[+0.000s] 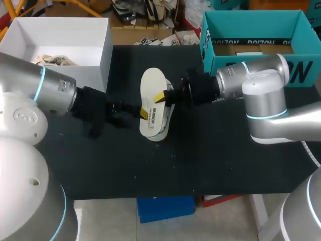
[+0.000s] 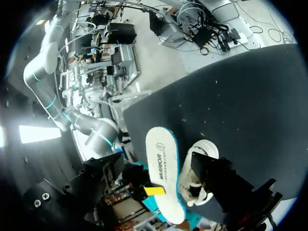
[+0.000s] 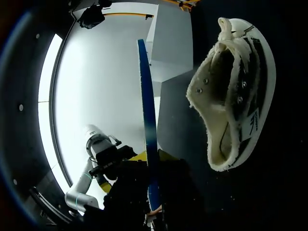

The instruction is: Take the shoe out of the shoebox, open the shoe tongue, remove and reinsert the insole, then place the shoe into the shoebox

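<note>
- Yellow-tipped right gripper is clamped on the insole. In the right wrist view the insole runs edge-on between its two fingers.
- The left gripper is at the insole's near end, with its fingers open and not touching it. It is not closed on anything.
- Insole, quantity one: white top face with dark print and a blue-teal edge. It is held above the shoe, over the middle of the tabletop, with its long axis running from the near edge toward the far edge.
- Shoe, quantity one on the tabletop: dark upper, cream lining with a frayed collar, small metal eyelets and a white sole rim. It stands upright on its sole beside and under the insole, with its opening facing up. From the head view it is mostly hidden by the insole.
- Boxes, quantity two, both with open tops:
  - The white box stands at the far left corner of the tabletop. It holds one pale item that cannot be identified.
  - The teal box stands at the far right corner of the tabletop, behind the right arm.
- Grippers, quantity two. They point at the insole from opposite sides of the tabletop.
</note>
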`<state>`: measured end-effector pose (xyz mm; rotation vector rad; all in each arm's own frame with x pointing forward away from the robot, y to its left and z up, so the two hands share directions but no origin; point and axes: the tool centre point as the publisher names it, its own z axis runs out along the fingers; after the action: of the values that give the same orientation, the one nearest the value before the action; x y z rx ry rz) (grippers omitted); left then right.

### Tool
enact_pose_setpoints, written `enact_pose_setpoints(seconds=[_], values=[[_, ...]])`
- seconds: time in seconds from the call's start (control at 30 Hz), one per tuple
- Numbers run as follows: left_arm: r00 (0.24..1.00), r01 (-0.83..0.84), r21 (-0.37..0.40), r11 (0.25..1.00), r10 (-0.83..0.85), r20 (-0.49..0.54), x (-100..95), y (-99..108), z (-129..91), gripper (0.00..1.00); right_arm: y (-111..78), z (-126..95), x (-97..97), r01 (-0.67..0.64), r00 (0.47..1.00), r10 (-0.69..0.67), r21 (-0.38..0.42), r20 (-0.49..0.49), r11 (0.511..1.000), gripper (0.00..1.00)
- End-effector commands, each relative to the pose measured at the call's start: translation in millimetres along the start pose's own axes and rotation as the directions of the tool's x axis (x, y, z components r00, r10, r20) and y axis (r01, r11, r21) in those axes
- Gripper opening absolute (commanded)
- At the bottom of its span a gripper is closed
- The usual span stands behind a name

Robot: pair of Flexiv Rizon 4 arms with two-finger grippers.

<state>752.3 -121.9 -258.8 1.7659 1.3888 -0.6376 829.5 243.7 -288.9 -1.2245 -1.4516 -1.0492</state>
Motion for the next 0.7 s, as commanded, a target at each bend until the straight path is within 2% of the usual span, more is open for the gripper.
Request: enact_pose_setpoints(seconds=[0.03,0.1,0.17,0.23,0.37,0.43,0.7], values=[[0.828,-0.078,0.215,0.974,0.184,-0.531,-10.5,-0.1,-17.0,1.0,0.2,0.9,-0.4,0.0,1.0,0.0,0.0,0.0,1.0,0.0],[0.732,-0.102,0.257,0.961,0.248,-0.634,-14.2,-1.3,-16.7,1.0,0.2,0.9,-0.4,0.0,1.0,0.0,0.0,0.0,1.0,0.0],[0.711,-0.088,0.28,0.956,0.257,-0.654,-18.3,-1.1,-15.9,1.0,0.2,0.9,-0.4,0.0,1.0,0.0,0.0,0.0,1.0,0.0],[0.643,-0.088,0.286,0.954,0.274,-0.715,-20.6,0.5,-15.0,1.0,0.2,0.9,-0.4,0.0,1.0,0.0,0.0,0.0,1.0,0.0],[0.58,-0.044,0.309,0.95,0.277,-0.766,-24.1,2.6,-13.0,1.0,0.2,0.9,-0.4,0.0,1.0,0.0,0.0,0.0,1.0,0.0],[0.569,-0.065,0.285,0.956,0.27,-0.777,-28.5,4.2,-12.2,1.0,0.2,0.9,-0.4,0.0,1.0,0.0,0.0,0.0,1.0,0.0],[0.569,-0.065,0.285,0.956,0.27,-0.777,-28.5,4.2,-12.2,1.0,0.2,0.9,-0.4,0.0,1.0,0.0,0.0,0.0,1.0,0.0]])
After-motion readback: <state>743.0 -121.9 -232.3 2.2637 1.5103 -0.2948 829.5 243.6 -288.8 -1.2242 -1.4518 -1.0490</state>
